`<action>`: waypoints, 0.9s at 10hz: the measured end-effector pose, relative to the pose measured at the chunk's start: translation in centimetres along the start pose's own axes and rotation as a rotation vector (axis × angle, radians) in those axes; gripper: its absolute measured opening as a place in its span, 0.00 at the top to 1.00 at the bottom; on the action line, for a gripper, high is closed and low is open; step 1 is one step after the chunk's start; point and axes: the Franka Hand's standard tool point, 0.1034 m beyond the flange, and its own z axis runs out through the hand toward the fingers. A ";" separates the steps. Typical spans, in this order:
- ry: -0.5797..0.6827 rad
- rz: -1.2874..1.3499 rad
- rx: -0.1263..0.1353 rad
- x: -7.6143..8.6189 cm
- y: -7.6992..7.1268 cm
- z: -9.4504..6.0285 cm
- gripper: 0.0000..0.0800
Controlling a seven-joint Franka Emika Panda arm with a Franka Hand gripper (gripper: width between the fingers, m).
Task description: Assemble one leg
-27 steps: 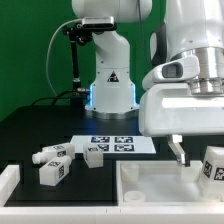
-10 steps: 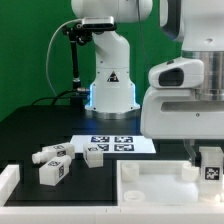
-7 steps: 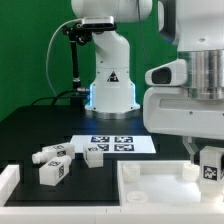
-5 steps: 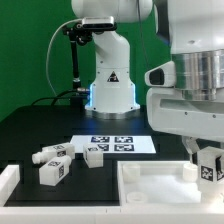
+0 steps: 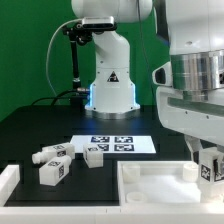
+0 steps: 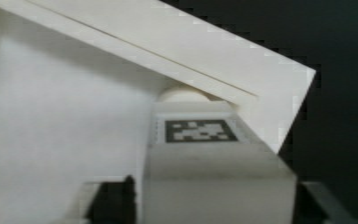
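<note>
At the lower right of the exterior view, the robot arm's white two-finger gripper is clamped around a small white blocky leg with a black-and-white square marker tag on its face. The fingers sit on either side of the leg, only as far apart as the leg is wide. The leg is held upright at the right edge of the frame, over the near right corner of the large white tray-like piece with raised edges, which fills the lower right foreground; whether the leg's base touches the tray cannot be told from here. In the wrist view, the held leg runs up the middle of the picture with its tag facing the camera, a dark finger close on each side, and its far end lies beside a rounded bump in the tray's corner, right under the raised rim. Three more small white legs of the same kind lie loose on the black tabletop at lower left. The flat white marker board lies at centre, in front of the arm's white base.
</note>
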 end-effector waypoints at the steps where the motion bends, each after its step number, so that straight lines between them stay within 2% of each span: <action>1: 0.014 -0.182 -0.010 0.0 0.0 0.0 0.34; 2: 0.018 -0.373 -0.018 -0.3 0.0 0.1 0.23; 4: 0.035 -0.597 -0.030 -1.1 -0.2 -0.2 0.20; 6: 0.034 -0.726 -0.035 -0.8 -0.1 -0.1 0.19; 8: 0.059 -1.035 -0.068 -0.7 -0.5 -0.4 0.19; 9: 0.059 -1.118 -0.069 -0.3 -0.5 -0.6 0.19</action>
